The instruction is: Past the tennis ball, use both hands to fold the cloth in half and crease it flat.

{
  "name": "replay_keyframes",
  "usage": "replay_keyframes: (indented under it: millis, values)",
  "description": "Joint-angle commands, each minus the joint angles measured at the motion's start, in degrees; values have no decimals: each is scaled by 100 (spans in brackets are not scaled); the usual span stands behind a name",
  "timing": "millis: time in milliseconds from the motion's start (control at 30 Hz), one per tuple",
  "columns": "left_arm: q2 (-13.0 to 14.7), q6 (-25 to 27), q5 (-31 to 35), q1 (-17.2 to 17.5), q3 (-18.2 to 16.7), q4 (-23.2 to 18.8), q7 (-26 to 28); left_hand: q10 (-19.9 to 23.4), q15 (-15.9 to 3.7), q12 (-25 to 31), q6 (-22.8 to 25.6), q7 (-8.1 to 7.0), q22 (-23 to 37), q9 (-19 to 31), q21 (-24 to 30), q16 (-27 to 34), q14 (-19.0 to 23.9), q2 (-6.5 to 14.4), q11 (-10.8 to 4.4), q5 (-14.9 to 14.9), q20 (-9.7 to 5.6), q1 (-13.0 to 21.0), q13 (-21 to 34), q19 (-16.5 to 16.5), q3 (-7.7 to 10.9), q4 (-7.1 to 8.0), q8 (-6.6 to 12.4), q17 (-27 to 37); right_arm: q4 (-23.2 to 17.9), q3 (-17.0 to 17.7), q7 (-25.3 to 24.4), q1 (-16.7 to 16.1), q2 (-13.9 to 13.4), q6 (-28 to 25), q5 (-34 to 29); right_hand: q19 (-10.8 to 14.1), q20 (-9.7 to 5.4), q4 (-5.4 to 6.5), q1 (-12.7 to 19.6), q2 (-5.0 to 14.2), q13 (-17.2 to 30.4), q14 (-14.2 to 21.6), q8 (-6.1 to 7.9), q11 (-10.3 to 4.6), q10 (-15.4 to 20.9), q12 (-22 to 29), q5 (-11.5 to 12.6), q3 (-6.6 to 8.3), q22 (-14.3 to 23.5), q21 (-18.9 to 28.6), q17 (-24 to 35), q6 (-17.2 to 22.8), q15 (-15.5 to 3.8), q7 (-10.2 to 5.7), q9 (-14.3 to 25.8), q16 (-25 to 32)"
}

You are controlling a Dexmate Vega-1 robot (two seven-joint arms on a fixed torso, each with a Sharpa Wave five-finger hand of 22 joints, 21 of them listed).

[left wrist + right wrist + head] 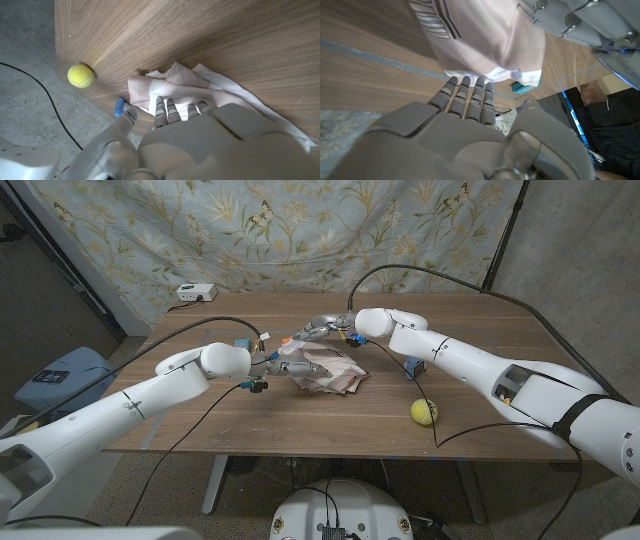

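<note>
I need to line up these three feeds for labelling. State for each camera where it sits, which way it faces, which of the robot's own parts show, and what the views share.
Head view: fixed on the robot's head, looking down over the wooden table; both arms enter from the bottom corners, left hand and right hand at the cloth.
Left wrist view: on the left wrist, looking along the left hand's palm at the cloth and tennis ball.
Right wrist view: on the right wrist, looking along the right hand's palm at the cloth.
Shared: all three show the cloth; head and left wrist show the ball.

Cloth [485, 40] cut off by frame edge; grip unclear.
</note>
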Motion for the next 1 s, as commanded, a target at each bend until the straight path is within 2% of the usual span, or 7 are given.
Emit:
replay_keyframes:
  millis: [33, 633, 1000]
  values:
    - [-30, -133, 13, -59, 16, 127, -62, 18, 12, 42, -27, -2, 11, 23, -21, 18, -4, -1, 8, 21, 19, 48, 16, -759, -14, 13, 28, 8, -728, 189, 40, -184, -337, -313, -20, 4, 28, -21, -6, -42, 10, 6, 38, 42, -5, -4, 32, 13, 19, 19, -2, 39, 42, 15, 15, -8]
    - [-96, -323, 43, -202, 25, 368, -165, 16, 5, 41, -25, -4, 11, 22, -22, 17, -5, -2, 7, 22, 22, 59, 16, -763, -17, 14, 29, 8, -1382, 405, 28, -493, -826, -480, -160, 38, 53, -56, -15, -94, 13, 47, 55, 44, 37, -13, 42, 21, 18, 35, -52, 86, 37, 13, 14, -6]
    - [-188, -426, 76, -348, 77, 537, -270, 16, 6, 42, -27, -9, 11, 22, -21, 15, -10, -2, 7, 22, 20, 65, 16, -761, -20, 15, 29, 8, -1602, 529, 14, -728, -1062, -633, -200, 58, 38, -63, -32, -98, 15, 71, 60, 42, 52, -22, 49, 29, 18, 42, -77, 110, 22, 4, 14, -2]
